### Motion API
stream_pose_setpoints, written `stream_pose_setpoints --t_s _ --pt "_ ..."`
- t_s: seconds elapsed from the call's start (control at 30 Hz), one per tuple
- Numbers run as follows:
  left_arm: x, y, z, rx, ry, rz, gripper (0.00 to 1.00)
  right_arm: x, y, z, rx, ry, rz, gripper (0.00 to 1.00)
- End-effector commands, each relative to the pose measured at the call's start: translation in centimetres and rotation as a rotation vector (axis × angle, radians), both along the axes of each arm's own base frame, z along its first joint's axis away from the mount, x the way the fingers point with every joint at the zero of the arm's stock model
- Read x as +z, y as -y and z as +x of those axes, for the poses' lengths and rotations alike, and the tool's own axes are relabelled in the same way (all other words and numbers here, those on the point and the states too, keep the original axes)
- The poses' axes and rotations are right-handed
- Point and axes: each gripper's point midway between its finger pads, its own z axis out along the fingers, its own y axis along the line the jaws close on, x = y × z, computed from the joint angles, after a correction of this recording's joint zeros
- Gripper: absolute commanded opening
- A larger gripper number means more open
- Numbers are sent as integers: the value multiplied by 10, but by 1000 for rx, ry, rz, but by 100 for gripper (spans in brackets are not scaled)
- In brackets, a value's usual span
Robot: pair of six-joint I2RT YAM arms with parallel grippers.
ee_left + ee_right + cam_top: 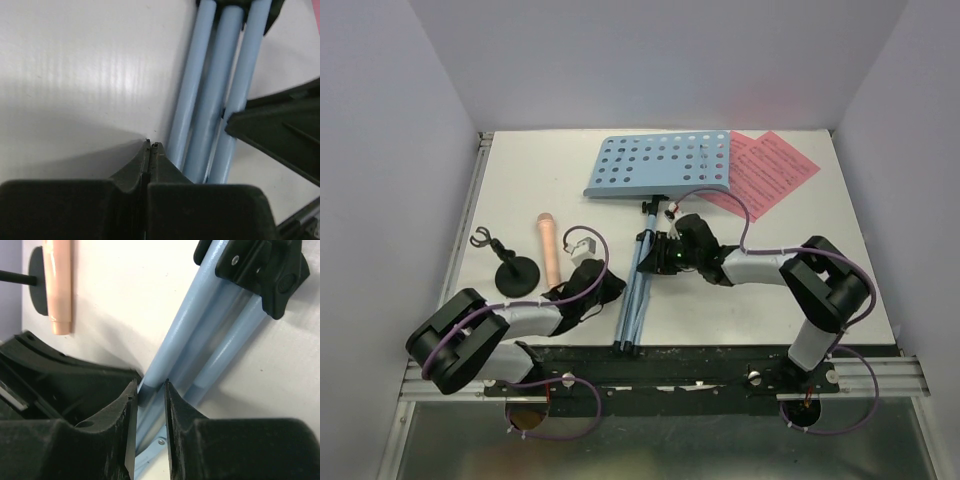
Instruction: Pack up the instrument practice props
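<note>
The light-blue music stand lies flat on the table, its hole-dotted desk (660,165) at the back and its folded legs (632,295) pointing toward me. My right gripper (658,256) is shut on one of its blue tubes (172,347), with a finger on each side. My left gripper (610,290) is shut on nothing, its tips (150,145) just left of the blue legs (215,90). Pink sheet-music pages (772,170) lie partly under the desk's right side. The beige-pink microphone (550,248) lies left of the legs, beside the black mic stand (515,272).
White walls enclose the table on the left, back and right. A black rail (660,360) runs along the near edge at the arm bases. The two grippers are close together over the stand's legs; the left one (60,380) shows in the right wrist view.
</note>
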Motion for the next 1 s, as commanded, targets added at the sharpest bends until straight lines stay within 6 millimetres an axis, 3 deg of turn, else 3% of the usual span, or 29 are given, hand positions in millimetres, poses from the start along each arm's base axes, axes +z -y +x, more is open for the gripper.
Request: stream_pose_setpoints --t_s 0.0,0.13,0.27,0.4,0.6,0.77,0.87,0.97 --pt "-15 13 -37 -123 -92 -27 1 -109 90 -46 -49 -159 -452 1" --pt "0 12 -32 -122 -45 -18 16 -94 88 -47 -65 -146 -407 41" --pt "19 12 -24 -120 6 -7 26 -72 76 -40 -71 -129 -348 56" --pt "32 7 -21 -108 38 8 31 -48 67 -29 -81 -91 -309 62" --pt "47 2 -20 -111 87 14 38 -15 70 -28 -96 -49 -280 66" --pt "73 -4 -23 -133 165 24 53 48 76 -29 -96 140 -167 68" --pt "96 -15 -24 -114 248 25 59 93 98 -26 -154 297 -150 69" --pt "116 -29 -27 -98 315 48 65 118 117 -29 -186 397 -158 72"
